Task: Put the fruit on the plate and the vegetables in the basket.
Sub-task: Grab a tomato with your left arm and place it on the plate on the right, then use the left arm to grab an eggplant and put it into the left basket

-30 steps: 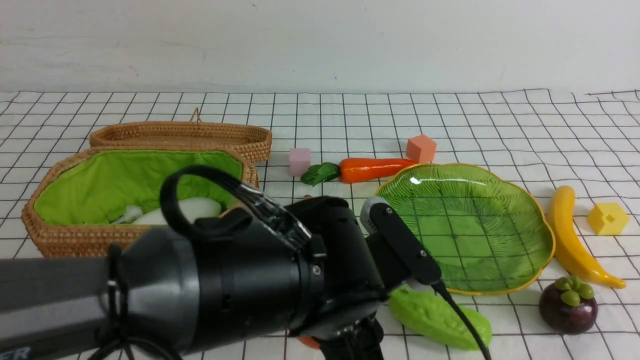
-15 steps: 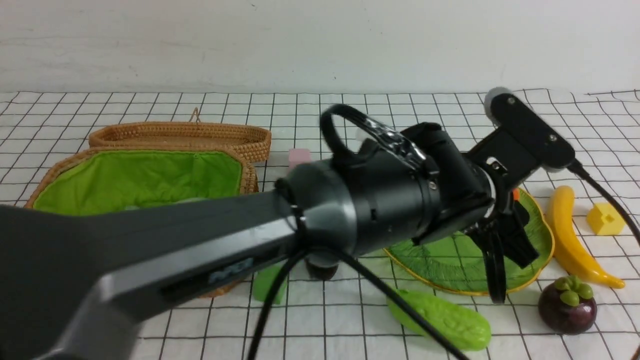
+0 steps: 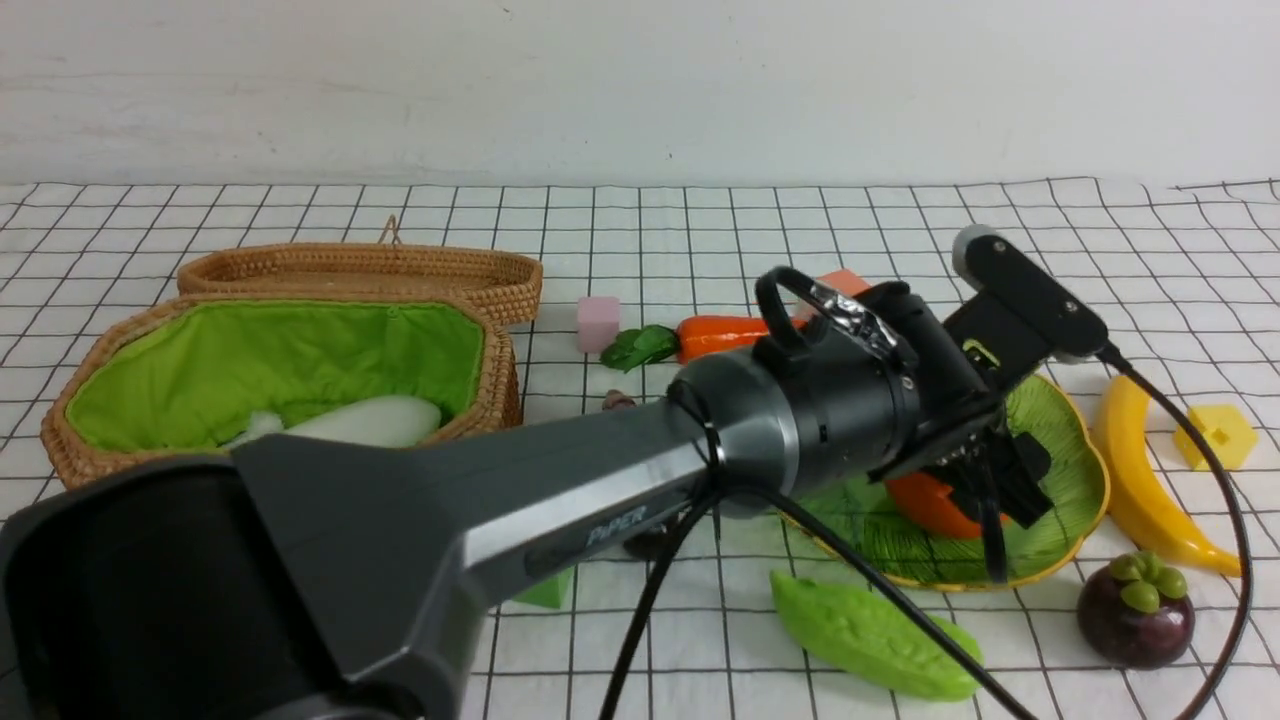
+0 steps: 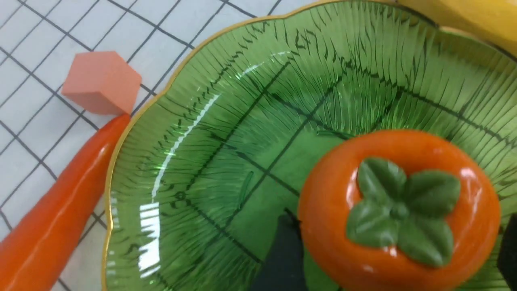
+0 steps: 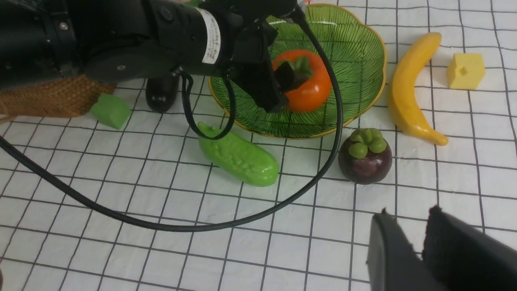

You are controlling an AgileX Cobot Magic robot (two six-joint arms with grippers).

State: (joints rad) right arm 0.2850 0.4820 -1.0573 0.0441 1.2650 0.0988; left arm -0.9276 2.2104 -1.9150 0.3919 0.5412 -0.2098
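While your left arm stretches low from the near left across the checked cloth, its left gripper hangs over the plate. The jaws are spread to either side of the persimmon, which sits on the glass, leaf cap up. Only the front view gives you the radish lying in the basket. The right wrist view shows you plainly the eggplant on the cloth near that basket. It also shows the right gripper, fingers a slit apart; you cannot tell whether it is closed.
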